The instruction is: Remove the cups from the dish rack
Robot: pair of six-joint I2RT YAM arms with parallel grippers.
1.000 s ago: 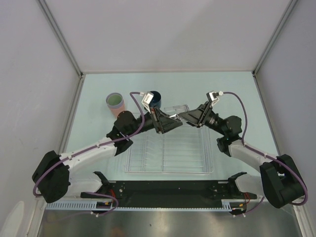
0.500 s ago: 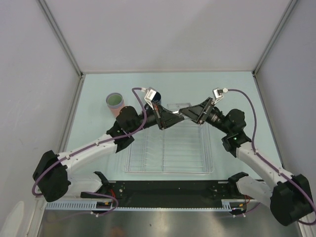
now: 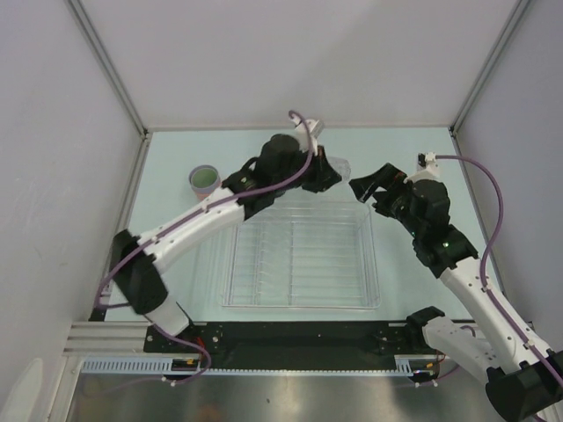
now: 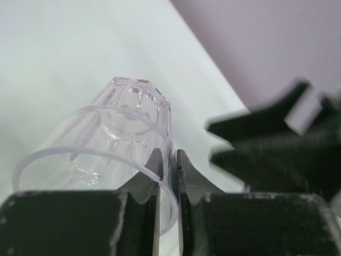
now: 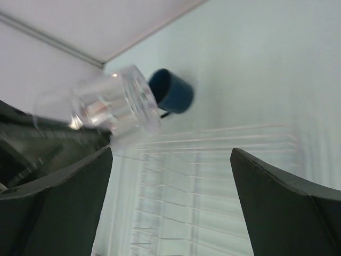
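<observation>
My left gripper (image 4: pixel 169 160) is shut on the rim of a small clear cup (image 4: pixel 117 133), one finger inside the wall and one outside. In the top view it holds this clear cup (image 3: pixel 341 169) tilted in the air above the far edge of the dish rack (image 3: pixel 299 303). My right gripper (image 3: pixel 368 183) hangs just right of the cup, open and empty, over the rack's far right corner. The right wrist view shows its fingers spread wide over the rack's ribs (image 5: pixel 213 186), with the clear cup (image 5: pixel 114 104) and a dark blue mug (image 5: pixel 171 92) beyond.
A lavender cup with a pale green one nested inside (image 3: pixel 205 180) stands on the table left of the rack. The left arm (image 3: pixel 220 211) stretches diagonally across the rack's far left corner. Grey walls close in the table on three sides.
The right gripper opened, let go of the clear cup and drew back to the right. The left gripper shut on the cup's rim and carried it toward the far side.
</observation>
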